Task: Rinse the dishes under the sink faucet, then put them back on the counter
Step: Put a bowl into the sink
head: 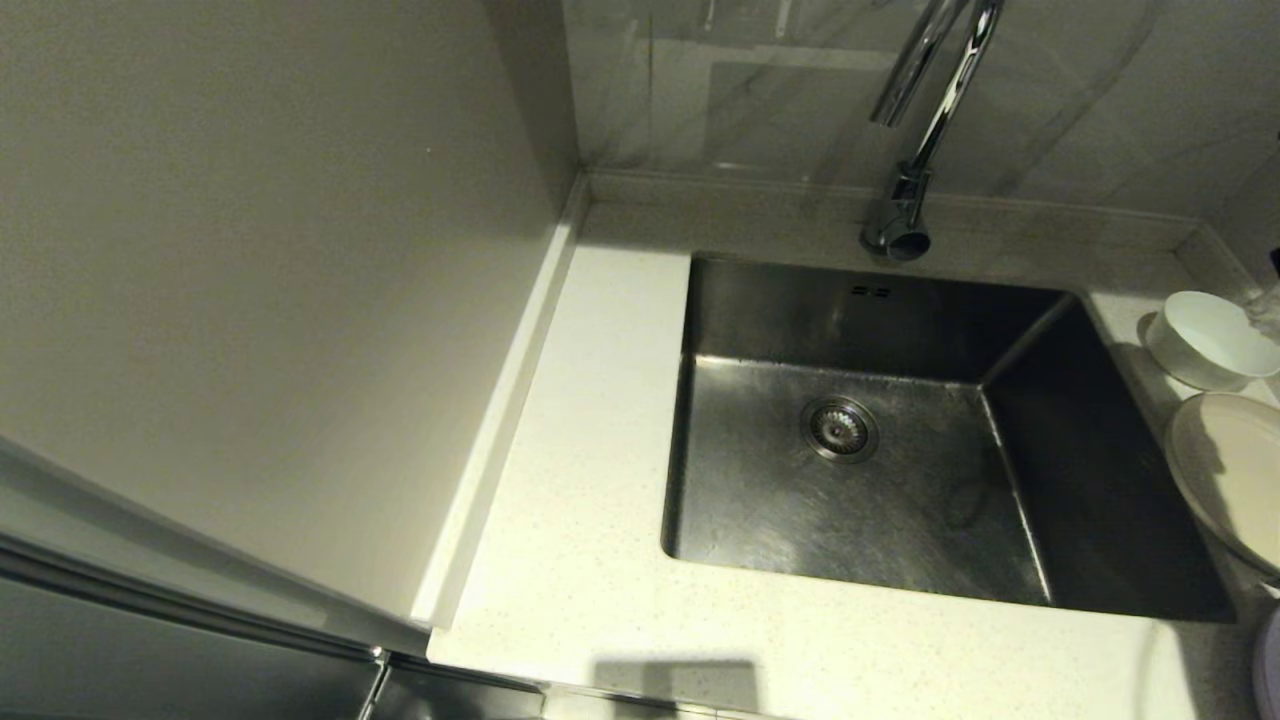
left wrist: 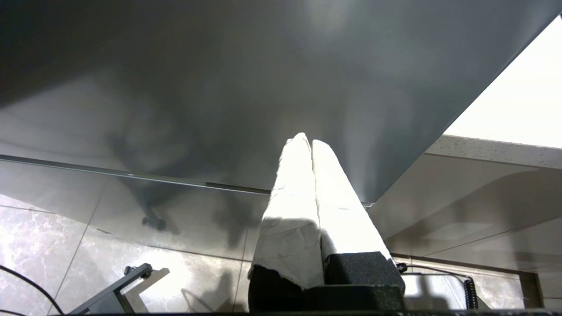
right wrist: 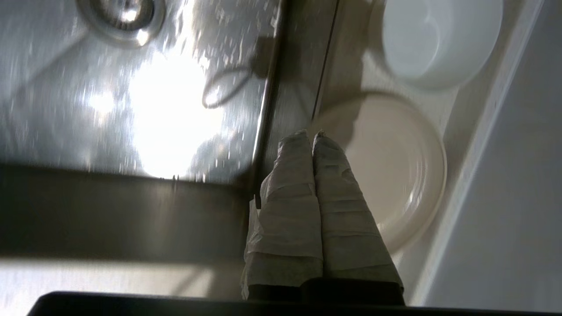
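Right end effector (right wrist: 312, 134) closed, empty, above sink (right wrist: 131, 109) edge beside cream plate (right wrist: 395, 175); white bowl (right wrist: 439, 39) on tabletop (head: 580, 560); left end effector (left wrist: 307, 140) closed, parked low

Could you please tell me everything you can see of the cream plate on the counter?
The cream plate is round, shallow and smooth, ceramic by its look, with a raised rim around a flat centre. It lies flat and right side up on the speckled counter, to the right of the sink, its edge close to the basin's rim. The white bowl sits just behind it; whether they touch is unclear. The head view cuts off part of it. Nothing lies on it, and the right gripper, jaws shut, hovers above its sink-side edge.
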Robot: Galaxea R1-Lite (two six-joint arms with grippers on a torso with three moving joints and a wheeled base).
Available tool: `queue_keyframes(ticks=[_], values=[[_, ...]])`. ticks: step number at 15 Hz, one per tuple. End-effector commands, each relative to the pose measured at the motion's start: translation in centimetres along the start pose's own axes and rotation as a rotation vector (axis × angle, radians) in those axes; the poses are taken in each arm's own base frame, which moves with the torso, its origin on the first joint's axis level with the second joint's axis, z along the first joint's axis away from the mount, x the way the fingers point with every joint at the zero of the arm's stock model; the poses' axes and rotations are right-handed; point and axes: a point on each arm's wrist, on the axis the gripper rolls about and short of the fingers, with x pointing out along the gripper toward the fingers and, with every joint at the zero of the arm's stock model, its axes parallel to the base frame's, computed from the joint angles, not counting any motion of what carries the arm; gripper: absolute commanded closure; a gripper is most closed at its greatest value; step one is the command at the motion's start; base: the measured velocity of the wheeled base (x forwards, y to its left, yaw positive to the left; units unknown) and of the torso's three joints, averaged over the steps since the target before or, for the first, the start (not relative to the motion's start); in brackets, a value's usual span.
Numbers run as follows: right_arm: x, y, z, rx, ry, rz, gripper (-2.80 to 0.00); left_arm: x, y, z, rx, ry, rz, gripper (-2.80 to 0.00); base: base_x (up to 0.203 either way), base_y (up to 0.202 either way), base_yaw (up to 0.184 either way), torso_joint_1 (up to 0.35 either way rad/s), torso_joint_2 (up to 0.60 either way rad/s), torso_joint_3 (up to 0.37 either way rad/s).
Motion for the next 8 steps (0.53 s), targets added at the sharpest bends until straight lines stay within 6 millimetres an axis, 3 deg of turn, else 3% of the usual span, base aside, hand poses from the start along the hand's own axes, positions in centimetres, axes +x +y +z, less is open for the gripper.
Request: queue_keyframes(ticks=[1, 5, 8], values=[[3.6, -0.2, 0.7, 0.021, -0.014, -0.019, 0.00, 0.0, 0.0, 0.0, 0.000, -0.004, 0.000, 0.00, 0.000, 0.000, 0.000, 0.000, 0.00, 0.000], [8.4, -0.4, 1.4, 0.020, -0.100, -0.059, 0.00, 0.0, 0.0, 0.0, 0.000, -0.004, 0.000, 0.00, 0.000, 0.000, 0.000, 0.000, 0.00, 0.000], [10.2, -1.9, 2.0, 0.019, -0.166, -0.137, 0.00, 0.0, 0.0, 0.0, -0.001, -0.004, 0.000, 0.00, 0.000, 0.000, 0.000, 0.000, 0.00, 0.000]])
